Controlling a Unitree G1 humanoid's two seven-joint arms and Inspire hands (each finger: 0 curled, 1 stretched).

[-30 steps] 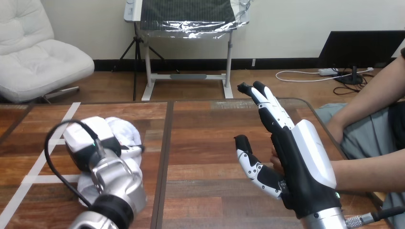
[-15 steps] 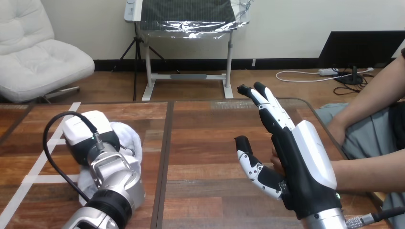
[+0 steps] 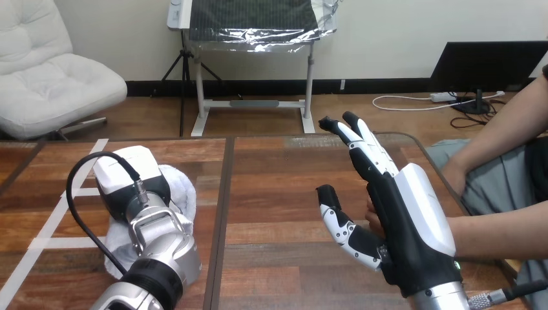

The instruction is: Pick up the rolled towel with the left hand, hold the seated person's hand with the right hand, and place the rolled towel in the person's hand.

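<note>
**Step in hand: pick-up of the towel.**

The rolled towel [image 3: 182,192] is located on the left half of the tabletop [image 3: 278,194], nearer the near edge than the far edge. The left hand [image 3: 126,184] is set down on top of it, with its white-shelled back turned toward the camera. White cloth is seen bulging out at the hand's right side and beneath the wrist. The underside of the left hand is hidden, so it cannot be told whether a grasp has been closed on the towel. The towel is judged not yet lifted, since it rests on the wood.

The right hand [image 3: 404,223] is held raised over the right half of the tabletop, spread wide, with fingers straight and thumb set apart. The person's hand [image 3: 373,211] is seen just behind its palm, entering from the right edge. Nothing is curled round it, and contact cannot be confirmed.

**Next move, as judged:**

1. A firm wrap round the roll is to be secured, so that the cloth is not unrolled on lifting.
2. The towel is to be raised clear and carried toward the right edge.
3. The right hand is to be closed gently on the person's hand before the towel is delivered.
</note>
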